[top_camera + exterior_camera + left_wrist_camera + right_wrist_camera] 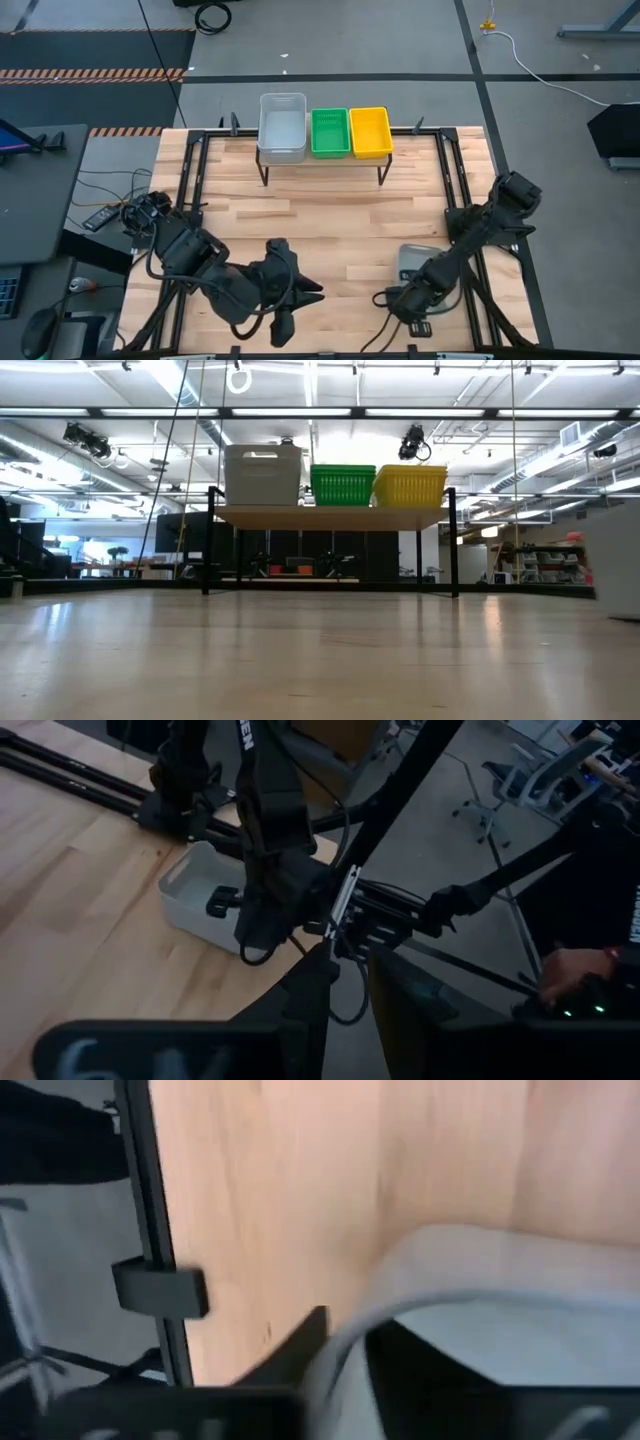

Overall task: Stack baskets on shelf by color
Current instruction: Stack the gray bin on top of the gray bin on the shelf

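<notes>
a: what does the grey basket by the right arm look like?
b: pale grey plastic, shallow, rectangular with rounded corners and a thick rolled rim. it lies on the worktop toward five o'clock in the overhead view, close to the near edge.

a: and the right fingers?
b: the wrist view shows one dark finger outside the basket's rim and the other inside it, so the rim wall runs between them. they look drawn in on that rim, gripping it at the basket's near end.

a: where are the rest of the baskets?
b: on the shelf at twelve o'clock: a grey stack on the left, a green stack in the middle, a yellow stack on the right, the green and yellow touching, a small gap between grey and green. from table height the grey one stands taller than the other two.

a: the left fingers?
b: at six o'clock near the front edge, well apart from the grey basket, pointing across at the right arm. only a narrow gap shows between them and nothing sits in it.

a: anyone about?
b: a person's hand shows beyond the worktop in the left wrist view.
</notes>
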You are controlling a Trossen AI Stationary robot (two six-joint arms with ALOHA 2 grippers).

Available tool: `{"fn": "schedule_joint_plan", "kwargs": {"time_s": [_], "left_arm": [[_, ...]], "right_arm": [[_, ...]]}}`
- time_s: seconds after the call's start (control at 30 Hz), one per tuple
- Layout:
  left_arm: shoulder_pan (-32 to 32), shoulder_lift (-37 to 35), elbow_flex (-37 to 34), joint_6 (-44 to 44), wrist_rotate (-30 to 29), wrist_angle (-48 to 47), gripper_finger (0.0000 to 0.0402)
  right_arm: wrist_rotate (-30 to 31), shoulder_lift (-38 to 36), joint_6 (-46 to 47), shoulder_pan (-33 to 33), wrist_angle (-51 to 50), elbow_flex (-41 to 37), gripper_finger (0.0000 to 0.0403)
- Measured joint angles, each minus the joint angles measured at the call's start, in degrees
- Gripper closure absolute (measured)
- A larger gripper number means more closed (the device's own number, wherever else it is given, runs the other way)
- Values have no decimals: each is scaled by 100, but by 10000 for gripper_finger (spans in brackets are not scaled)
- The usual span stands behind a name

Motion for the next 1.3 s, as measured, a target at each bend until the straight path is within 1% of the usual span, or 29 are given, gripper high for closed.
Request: {"fn": "schedule_joint_plan", "kwargs": {"time_s": [0.07,0.1,0.13,0.23,0.3,0.37,0.43,0.53,0.63,0.77,0.93,1.1,1.3], "left_arm": [[5,0,0,-78,-6,-47,324],[19,-1,0,-139,-22,-111,324],[38,-2,0,-230,-56,-210,324],[31,-56,-7,-583,-406,-826,326],[10,-141,-7,-861,-742,-1230,332],[-33,-245,-7,-999,-962,-1492,339],[-66,-355,-4,-901,-1034,-1509,347],[-137,-511,-4,-654,-1119,-1517,357],[-136,-649,-2,-521,-1379,-1618,364],[-115,-868,-4,-508,-1740,-1987,373],[1,-1091,0,-544,-1972,-2387,381],[177,-1331,0,-552,-2183,-2774,383],[581,-1403,0,-433,-2316,-2864,376]], "right_arm": [[103,36,-443,-178,-310,275,375],[160,41,-683,-273,-510,427,386],[280,42,-957,-363,-666,569,389],[720,61,-1768,-704,-1141,1100,381],[890,58,-2338,-952,-1398,1465,385],[946,58,-2822,-1225,-1405,1782,393],[955,58,-3155,-1514,-1513,2088,394],[1141,58,-3633,-1931,-1521,2487,390],[1175,58,-4263,-2300,-1543,2909,392],[1191,56,-5015,-2668,-1549,3518,393],[1295,53,-6027,-3024,-1554,4295,393],[1476,50,-6667,-3482,-1365,4840,393],[1524,48,-6968,-4214,-706,4927,393]]}}
